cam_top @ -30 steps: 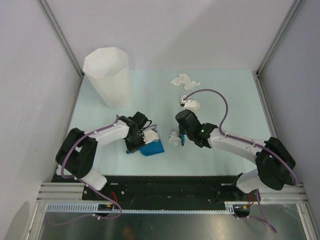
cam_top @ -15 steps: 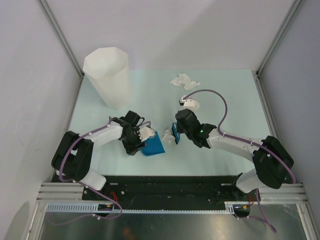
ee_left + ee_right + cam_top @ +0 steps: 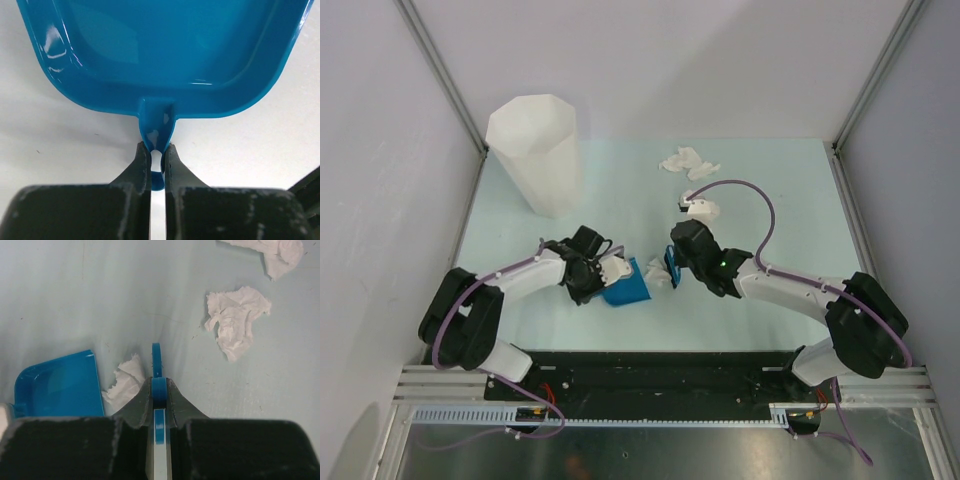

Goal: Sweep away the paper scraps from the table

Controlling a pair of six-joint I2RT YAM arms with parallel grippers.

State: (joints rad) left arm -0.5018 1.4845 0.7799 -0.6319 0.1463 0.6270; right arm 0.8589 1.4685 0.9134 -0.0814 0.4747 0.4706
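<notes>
My left gripper (image 3: 604,270) is shut on the handle (image 3: 156,131) of the blue dustpan (image 3: 626,284), which rests on the mint-green table (image 3: 780,190); in the left wrist view (image 3: 156,150) its tray (image 3: 165,50) looks empty. My right gripper (image 3: 672,266) is shut on a small blue brush (image 3: 157,356), seen in the right wrist view (image 3: 157,386). One paper scrap (image 3: 655,270) lies between brush and dustpan mouth (image 3: 57,387), touching the brush side (image 3: 125,382). Another scrap (image 3: 703,208) (image 3: 235,320) lies farther back, and more scraps (image 3: 687,160) (image 3: 272,252) near the far edge.
A tall white faceted bin (image 3: 535,150) stands at the table's back left. Grey walls with metal framing close in the left, right and far sides. The right arm's purple cable (image 3: 760,200) arches over the middle scrap.
The right gripper moved the brush left, pushing the near scrap toward the dustpan. The left gripper turned and shifted the dustpan slightly toward the scrap.
</notes>
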